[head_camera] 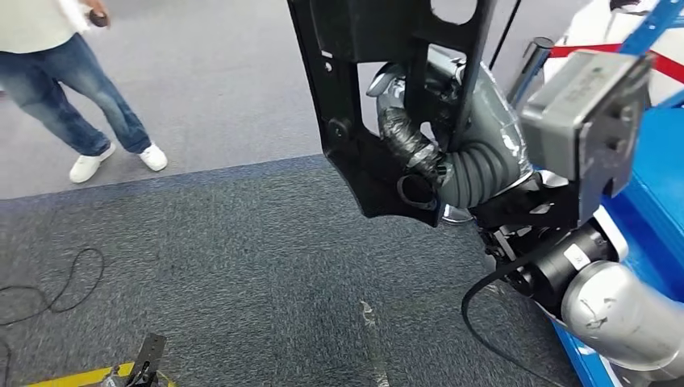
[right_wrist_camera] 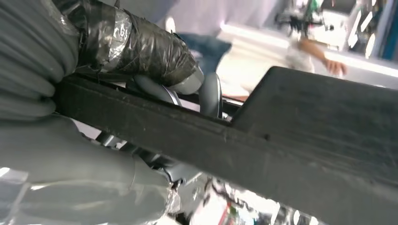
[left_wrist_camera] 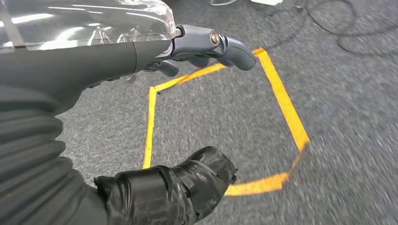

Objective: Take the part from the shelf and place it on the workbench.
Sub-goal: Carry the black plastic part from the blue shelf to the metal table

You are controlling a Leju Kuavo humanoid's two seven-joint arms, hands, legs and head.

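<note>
A: Carrying stage, I judged: the right hand [head_camera: 452, 153] gripped the black part [head_camera: 363, 121], held up off the carpet [head_camera: 242, 266].

B: And the left hand [left_wrist_camera: 141, 93] hung free, fingers apart. Next came finding the workbench.

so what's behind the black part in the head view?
The right hand gripping the black part, and grey carpet beyond. The fingers' far side is covered.
</note>
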